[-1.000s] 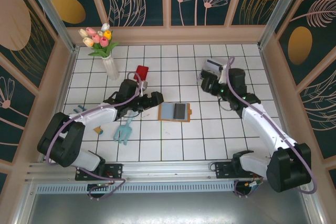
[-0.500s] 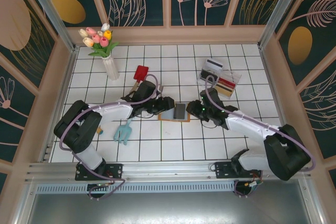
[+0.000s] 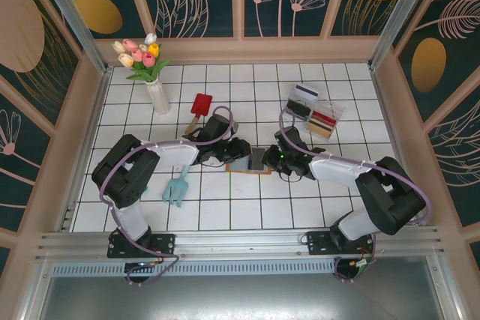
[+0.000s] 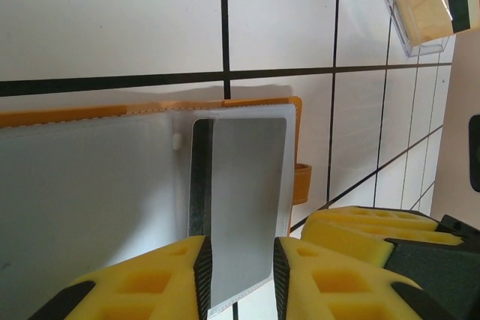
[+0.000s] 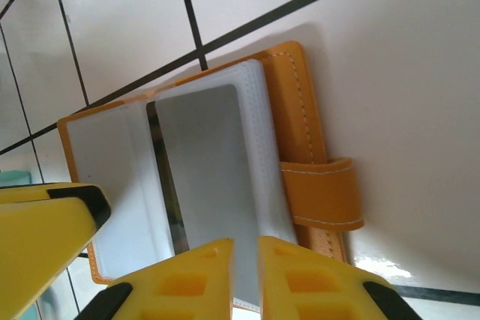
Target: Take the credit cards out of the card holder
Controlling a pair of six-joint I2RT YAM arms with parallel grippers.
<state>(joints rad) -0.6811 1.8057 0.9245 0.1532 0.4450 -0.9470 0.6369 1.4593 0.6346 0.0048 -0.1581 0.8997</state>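
The orange-brown card holder point(image 3: 249, 165) lies open and flat on the tiles mid-table, both grippers meeting over it. My left gripper point(image 3: 238, 152) comes in from the left and my right gripper point(image 3: 271, 158) from the right. In the left wrist view a grey credit card point(image 4: 247, 185) sits in the holder's point(image 4: 75, 115) right pocket, its near end between my left gripper's point(image 4: 240, 243) jaws, which stand open with a modest gap. In the right wrist view the same card point(image 5: 202, 162) lies beside the orange spine and strap point(image 5: 322, 192). My right gripper point(image 5: 245, 243) hovers at the pocket's near edge, jaws open by a narrow slit.
A clear plastic tray point(image 3: 313, 110) holding cards stands at the back right, its corner also in the left wrist view point(image 4: 420, 5). A vase of tulips point(image 3: 154, 80), a red scoop point(image 3: 199, 106) and a teal tool point(image 3: 178, 187) lie to the left.
The right arm swung from the tray down to the card holder's right side. The left gripper slid right onto the holder. Both pairs of jaws narrowed.
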